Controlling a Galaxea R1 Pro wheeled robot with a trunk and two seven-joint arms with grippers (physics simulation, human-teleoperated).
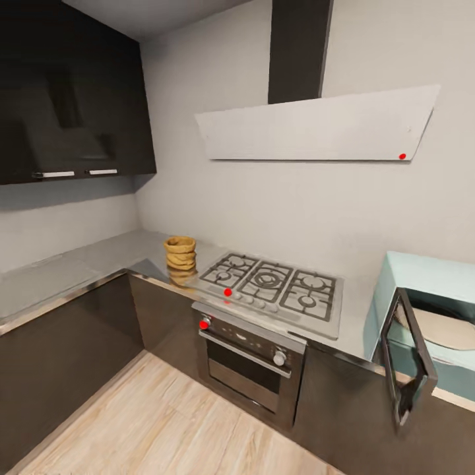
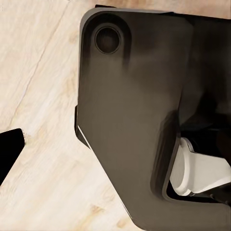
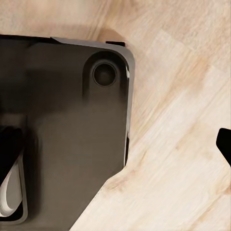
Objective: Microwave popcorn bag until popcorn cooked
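The popcorn bag [image 1: 179, 254], a squat tan-orange ribbed sack, stands upright on the grey countertop [image 1: 92, 264] near the corner, just left of the hob. At the far right sits the pale mint-blue microwave [image 1: 422, 274]; its dark glass door [image 1: 408, 356] is swung open and a pale round plate lies inside. No popcorn can be made out. In the left wrist view one dark fingertip [image 2: 9, 149] pokes in at the edge over the floor. The right wrist view likewise has a single dark fingertip [image 3: 225, 144] at its edge. Nothing is held by either.
A gas hob [image 1: 274, 284] lies between bag and microwave, above a black built-in oven [image 1: 254, 356]. A slanted hood [image 1: 316, 125] hangs over it and dark cabinets [image 1: 72, 92] fill the upper left. Light wooden floor [image 1: 165, 422] runs before the counters. My dark base [image 2: 130, 120] [image 3: 62, 134] sits below both wrists.
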